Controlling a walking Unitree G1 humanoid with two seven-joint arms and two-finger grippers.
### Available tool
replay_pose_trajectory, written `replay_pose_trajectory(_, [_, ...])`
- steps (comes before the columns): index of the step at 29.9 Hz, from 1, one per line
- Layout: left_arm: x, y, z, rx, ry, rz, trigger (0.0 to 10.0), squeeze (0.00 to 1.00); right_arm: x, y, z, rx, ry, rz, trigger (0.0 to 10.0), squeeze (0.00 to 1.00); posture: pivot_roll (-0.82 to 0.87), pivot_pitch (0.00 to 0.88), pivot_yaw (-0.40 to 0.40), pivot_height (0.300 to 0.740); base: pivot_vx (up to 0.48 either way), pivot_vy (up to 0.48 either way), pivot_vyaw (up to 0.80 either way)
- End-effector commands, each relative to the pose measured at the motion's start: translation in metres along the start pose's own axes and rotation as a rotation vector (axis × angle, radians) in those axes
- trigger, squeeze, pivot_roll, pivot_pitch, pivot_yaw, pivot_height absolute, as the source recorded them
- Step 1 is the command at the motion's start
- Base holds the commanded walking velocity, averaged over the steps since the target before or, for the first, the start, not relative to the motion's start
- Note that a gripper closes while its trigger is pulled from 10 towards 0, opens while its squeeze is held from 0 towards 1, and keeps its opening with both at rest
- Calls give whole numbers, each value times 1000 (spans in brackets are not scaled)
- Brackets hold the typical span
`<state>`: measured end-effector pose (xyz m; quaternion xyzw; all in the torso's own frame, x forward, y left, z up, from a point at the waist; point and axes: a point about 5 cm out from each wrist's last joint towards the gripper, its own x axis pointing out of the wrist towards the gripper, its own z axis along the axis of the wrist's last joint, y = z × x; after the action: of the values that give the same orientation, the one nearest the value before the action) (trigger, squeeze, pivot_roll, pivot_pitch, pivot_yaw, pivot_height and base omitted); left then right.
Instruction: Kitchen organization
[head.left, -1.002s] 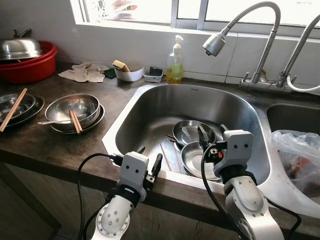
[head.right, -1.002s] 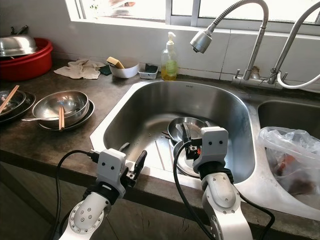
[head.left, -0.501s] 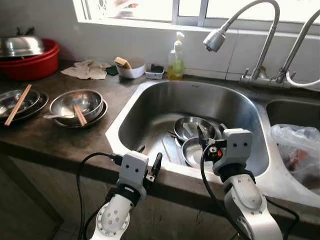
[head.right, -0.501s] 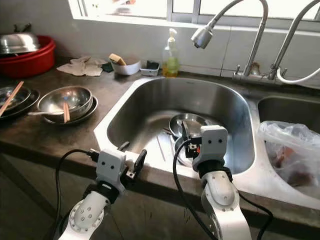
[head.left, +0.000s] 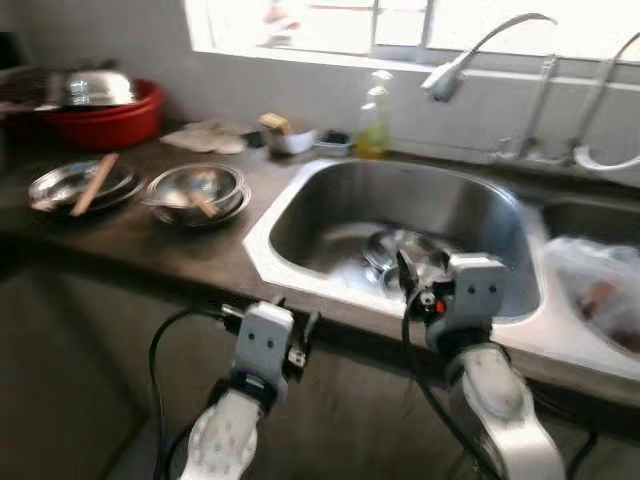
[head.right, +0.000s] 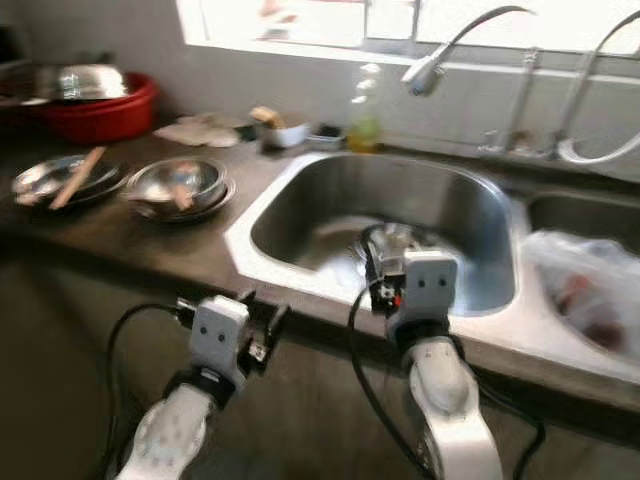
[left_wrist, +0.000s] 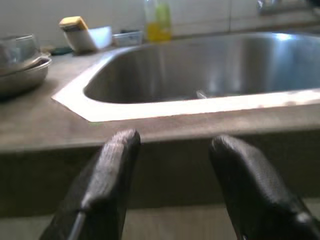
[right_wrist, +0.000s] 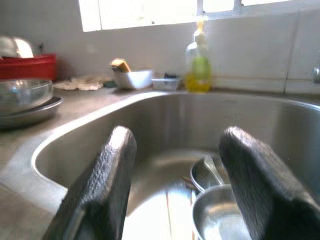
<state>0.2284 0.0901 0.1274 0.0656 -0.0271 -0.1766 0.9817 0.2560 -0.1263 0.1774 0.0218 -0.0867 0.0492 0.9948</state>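
A steel sink (head.left: 300, 215) is set into a dark counter, and steel bowls (head.left: 405, 250) lie in its basin. One of these bowls (right_wrist: 220, 220) lies close below my right gripper (right_wrist: 179, 135), which is open and empty at the sink's front rim. My left gripper (left_wrist: 175, 142) is open and empty too. It is held in front of the counter's front edge (left_wrist: 150, 135), just below the top. On the counter to the left, a steel bowl (head.left: 197, 190) and a plate stack (head.left: 75, 183) each carry chopsticks. The head views are blurred.
At the back left a red basin (head.left: 110, 110) holds a steel lid. A cloth (head.left: 210, 135), a white bowl with a sponge (head.left: 290, 135) and a soap bottle (head.left: 373, 130) line the window wall. A spray faucet (head.left: 445, 78) hangs over the sink. A plastic bag (head.left: 595, 300) fills the right basin.
The whole picture has shifted and blurred: the camera has drawn back from the counter, which now looks smaller and farther. Both grippers stay open and now stand at the counter's front edge.
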Motion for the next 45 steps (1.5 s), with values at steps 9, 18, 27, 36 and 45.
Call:
replay_pose_trajectory(9, [4, -1, 5, 10, -20, -9, 10000, 0, 1, -2, 2, 7, -1, -6, 10000, 0, 34, 0, -15, 740, -282, 0, 0])
replay_pose_trajectory(18, [5, 0, 4, 10, -16, -7, 10000, 0, 1, -1, 2, -3, -4, -5, 10000, 0, 33, 0, -13, 740, -63, 0, 0])
replay_pose_trajectory(27, [5, 0, 4, 24, -11, -4, 10000, 0, 1, 0, 2, -14, -7, 5, 10000, 0, 35, 0, -15, 740, 0, 0, 678])
replay_pose_trajectory(36, [6, 0, 5, 28, -17, -7, 10000, 0, 3, 0, 2, -7, -8, 10, 10000, 0, 34, 0, -18, 740, 187, 0, 779])
replay_pose_trajectory(45, [7, 0, 4, 31, -16, -9, 10000, 0, 4, 0, 2, 7, -9, 12, 10000, 0, 33, 0, -17, 740, 305, 0, 0])
